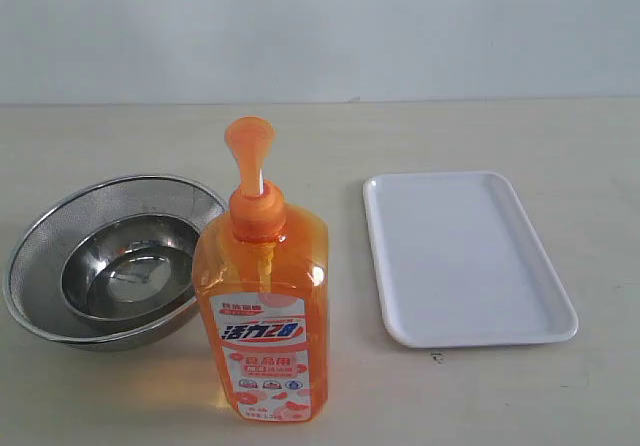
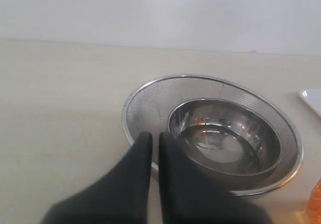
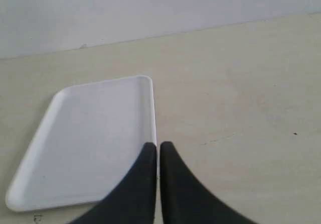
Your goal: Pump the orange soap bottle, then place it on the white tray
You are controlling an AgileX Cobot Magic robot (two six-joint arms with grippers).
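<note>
Currently: orange soap bottle (image 1: 262, 306) upright between steel mesh strainer (image 1: 50, 246) and white tray (image 1: 465, 256), untouched. Left gripper (image 2: 151, 137) and right gripper (image 3: 158, 146) both clenched on nothing. Bottle looks full, so probably heavy; smooth plastic may slip. Best hold: across the rectangular body, below the pump collar.

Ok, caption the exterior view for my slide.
Orange soap bottle stands upright in the foreground, nested steel bowls left, empty white tray right.

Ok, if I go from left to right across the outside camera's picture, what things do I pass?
the nested steel bowls → the orange soap bottle → the white tray
</note>
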